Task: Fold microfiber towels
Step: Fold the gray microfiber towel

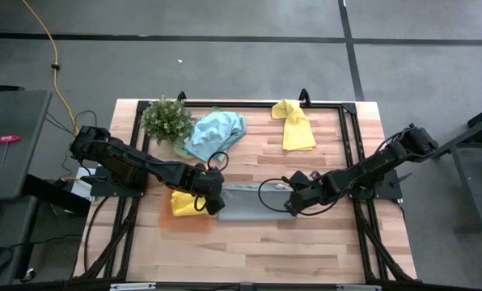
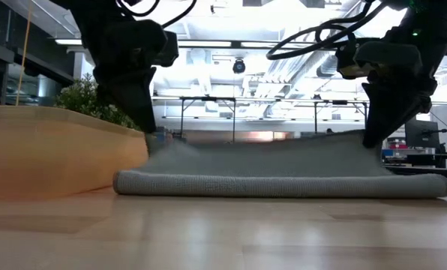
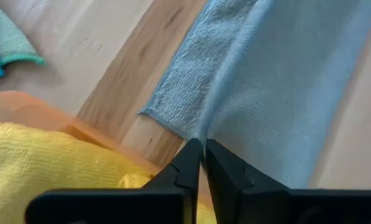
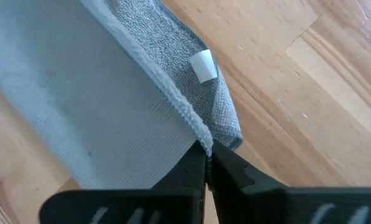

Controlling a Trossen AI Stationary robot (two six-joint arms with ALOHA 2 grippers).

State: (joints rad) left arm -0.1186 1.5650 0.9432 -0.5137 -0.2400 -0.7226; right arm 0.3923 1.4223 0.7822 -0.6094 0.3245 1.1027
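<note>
Grey towel: the grey towel (image 1: 253, 202) lies at the middle of the table, towards the near edge, stretched left to right between the two grippers; in the low view (image 2: 283, 169) its lower layer rests flat on the wood with a rolled fold along the near side, and the upper layer is lifted at both ends
Left gripper: the left gripper (image 1: 215, 206) is at the towel's left end, just right of the orange tray; its fingers (image 3: 188, 165) are pressed together on a lifted edge of the grey cloth (image 3: 279, 93)
Right gripper: the right gripper (image 1: 292, 206) is at the towel's right end; its fingers (image 4: 226, 168) are pinched on the hemmed edge of the grey cloth (image 4: 79, 99), beside a small white tag (image 4: 203, 65)
Low view of the arms: the left gripper (image 2: 145, 124) comes down on the towel's left end and the right gripper (image 2: 373, 135) on its right end, each pulling the cloth up into a peak
Orange tray: the orange tray (image 1: 184, 220) sits left of the grey towel, near the left gripper
Yellow towel on tray: a folded yellow towel (image 1: 184, 202) lies on the tray; the left wrist view shows it (image 3: 55, 162) close to the fingers
Blue-teal towel: a crumpled light blue-teal towel (image 1: 215, 132) lies at the far left part of the table, just right of the plant
Second yellow towel: another yellow towel (image 1: 294, 125) lies loosely at the far edge, right of centre, well apart from the grey one
Plant: a small bushy green plant (image 1: 167, 118) stands at the far left corner
Table: a light wooden table (image 1: 257, 250), bare along its near edge
</note>
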